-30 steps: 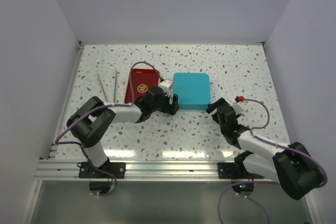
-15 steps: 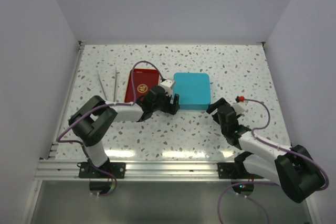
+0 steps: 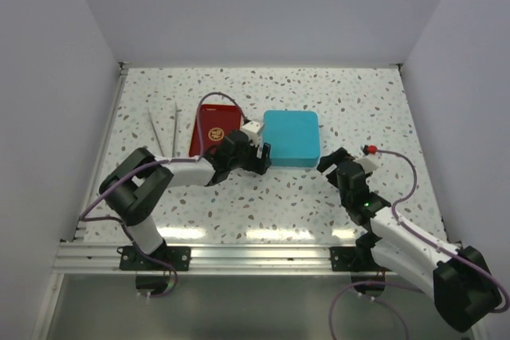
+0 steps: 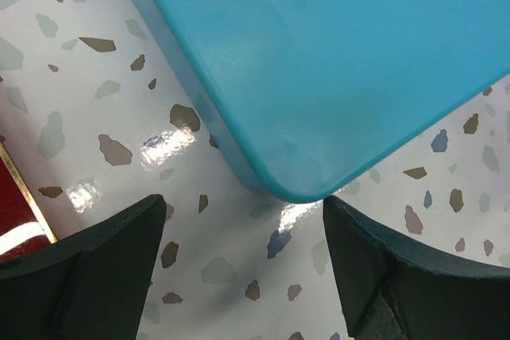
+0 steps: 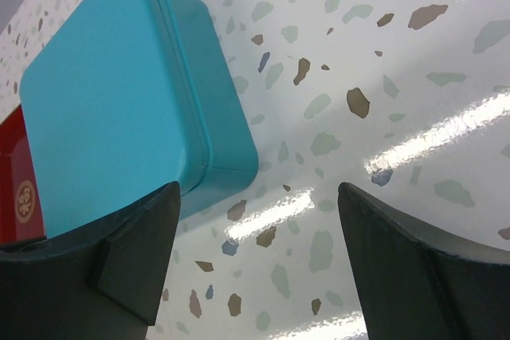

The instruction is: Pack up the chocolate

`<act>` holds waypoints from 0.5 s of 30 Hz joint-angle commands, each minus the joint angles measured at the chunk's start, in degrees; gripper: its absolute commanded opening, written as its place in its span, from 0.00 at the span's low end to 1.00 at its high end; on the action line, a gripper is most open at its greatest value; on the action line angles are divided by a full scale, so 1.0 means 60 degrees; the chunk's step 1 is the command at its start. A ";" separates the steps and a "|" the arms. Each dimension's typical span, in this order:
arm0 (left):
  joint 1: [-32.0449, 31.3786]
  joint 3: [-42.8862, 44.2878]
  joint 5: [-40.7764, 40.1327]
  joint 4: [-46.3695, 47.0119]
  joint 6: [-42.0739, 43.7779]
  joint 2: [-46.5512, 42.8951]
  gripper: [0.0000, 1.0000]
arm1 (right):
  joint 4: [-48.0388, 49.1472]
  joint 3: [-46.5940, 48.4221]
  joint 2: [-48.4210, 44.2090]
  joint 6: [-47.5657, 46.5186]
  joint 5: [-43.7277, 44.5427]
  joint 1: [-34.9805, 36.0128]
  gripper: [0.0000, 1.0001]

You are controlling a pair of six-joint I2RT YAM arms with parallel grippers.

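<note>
No chocolate shows in any view. A teal square tin (image 3: 291, 138) lies shut under its lid mid-table, with a red tray (image 3: 213, 127) bearing a gold emblem to its left. My left gripper (image 3: 262, 157) is open, low over the table at the tin's near left corner (image 4: 303, 181); its fingers (image 4: 103, 260) straddle bare table just short of that corner. My right gripper (image 3: 329, 163) is open too, by the tin's near right corner (image 5: 231, 157). Nothing lies between its fingers (image 5: 414, 260), and it is apart from the tin.
Two thin metal sticks (image 3: 163, 129) lie left of the red tray (image 5: 20, 189). White walls enclose the speckled table (image 3: 358, 101) on three sides. A metal rail (image 3: 239, 256) runs along the near edge.
My right arm has swung a little to the right and its gripper has risen slightly. The left arm and the tin have stayed put.
</note>
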 commanded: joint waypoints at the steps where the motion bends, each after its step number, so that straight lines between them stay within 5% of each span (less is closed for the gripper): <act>1: -0.0009 -0.0297 0.0320 0.0557 0.0424 -0.0960 0.86 | -0.0263 0.0705 0.0089 -0.0609 0.0454 -0.0024 0.84; 15: 0.0165 -0.0898 0.0921 0.0469 0.0616 -0.1942 0.89 | 0.0952 0.2287 0.2373 -0.1313 -0.0863 -0.0711 0.85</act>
